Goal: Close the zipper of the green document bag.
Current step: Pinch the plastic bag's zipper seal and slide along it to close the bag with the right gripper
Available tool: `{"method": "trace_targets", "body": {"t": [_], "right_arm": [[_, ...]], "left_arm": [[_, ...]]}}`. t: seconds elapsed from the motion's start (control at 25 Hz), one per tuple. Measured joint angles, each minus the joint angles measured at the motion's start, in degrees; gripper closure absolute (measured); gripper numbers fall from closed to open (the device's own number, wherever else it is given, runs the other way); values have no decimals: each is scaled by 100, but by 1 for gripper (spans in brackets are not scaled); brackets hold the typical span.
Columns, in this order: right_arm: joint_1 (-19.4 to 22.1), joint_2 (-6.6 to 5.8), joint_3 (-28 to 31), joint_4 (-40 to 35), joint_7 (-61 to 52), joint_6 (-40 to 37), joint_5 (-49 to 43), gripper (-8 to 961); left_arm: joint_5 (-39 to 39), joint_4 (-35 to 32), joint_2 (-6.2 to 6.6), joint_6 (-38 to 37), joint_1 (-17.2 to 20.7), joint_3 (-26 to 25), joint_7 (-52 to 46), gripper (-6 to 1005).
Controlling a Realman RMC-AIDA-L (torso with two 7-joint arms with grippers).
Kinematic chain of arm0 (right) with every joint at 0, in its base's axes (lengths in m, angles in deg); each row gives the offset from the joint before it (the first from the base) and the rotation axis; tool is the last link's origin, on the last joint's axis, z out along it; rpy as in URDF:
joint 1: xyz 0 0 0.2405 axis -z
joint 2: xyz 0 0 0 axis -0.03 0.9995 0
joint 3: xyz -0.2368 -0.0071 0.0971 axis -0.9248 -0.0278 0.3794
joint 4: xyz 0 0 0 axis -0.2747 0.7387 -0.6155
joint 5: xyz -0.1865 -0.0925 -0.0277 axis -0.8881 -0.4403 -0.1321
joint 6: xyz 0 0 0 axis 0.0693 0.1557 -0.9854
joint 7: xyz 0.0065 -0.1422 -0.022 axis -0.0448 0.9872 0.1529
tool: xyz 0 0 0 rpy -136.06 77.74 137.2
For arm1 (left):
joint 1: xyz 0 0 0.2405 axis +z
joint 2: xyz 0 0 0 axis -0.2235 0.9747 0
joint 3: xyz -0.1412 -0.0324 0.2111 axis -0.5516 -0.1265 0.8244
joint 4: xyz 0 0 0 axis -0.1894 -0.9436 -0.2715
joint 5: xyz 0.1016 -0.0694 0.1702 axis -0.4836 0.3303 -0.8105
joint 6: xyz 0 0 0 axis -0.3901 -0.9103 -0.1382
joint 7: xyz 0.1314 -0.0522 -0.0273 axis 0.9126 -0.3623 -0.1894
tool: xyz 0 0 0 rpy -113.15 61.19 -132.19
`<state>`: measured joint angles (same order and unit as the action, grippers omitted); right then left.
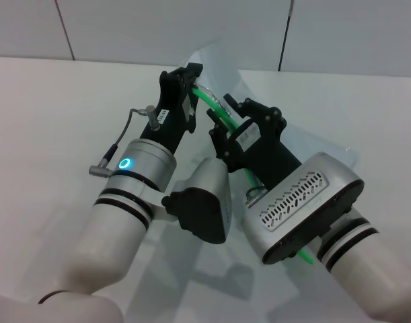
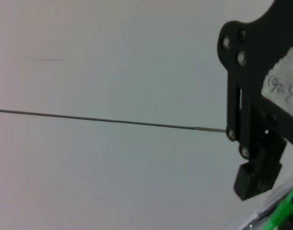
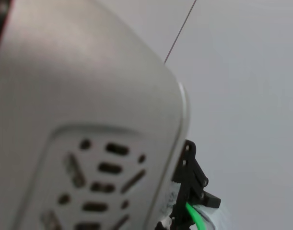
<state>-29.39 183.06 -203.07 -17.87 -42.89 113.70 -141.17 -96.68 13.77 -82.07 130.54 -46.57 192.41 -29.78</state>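
Two grippers are on the bag's green edge, so treat this as a pull between a fixed anchor and a moving pinch. In the head view the bag (image 1: 306, 145) lies on the table (image 1: 50, 114), its clear body spreading toward three o'clock of the arms and a raised corner showing at twelve o'clock behind them. The zipper (image 1: 215, 111) runs diagonally from about eleven o'clock, near the left gripper (image 1: 190, 84), down to five o'clock, where a short green end peeks out under the right forearm. Your left gripper appears pinched narrow on the upper end of the strip, lifting it off the table. Your right gripper (image 1: 225, 124) sits just beside it lower on the strip, fingers close around the green line; it is still closing there, though I cannot make out the slider itself. To do this step well, judge it so: keep the left end still and taut, and draw the right hand along the strip's own line rather than across it, so the track does not buckle. Keep the pull low and even; if the plastic bunches between the two hands, ease off and re-tension before going on.
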Motion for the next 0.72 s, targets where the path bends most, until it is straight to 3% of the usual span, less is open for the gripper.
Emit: {"method": "trace_targets", "body": {"t": [0.72], "right_arm": [[7,23,-30,77,14,12,-33,779]], "left_arm": [[-8,0,0,0,0,0,27,936]]}}
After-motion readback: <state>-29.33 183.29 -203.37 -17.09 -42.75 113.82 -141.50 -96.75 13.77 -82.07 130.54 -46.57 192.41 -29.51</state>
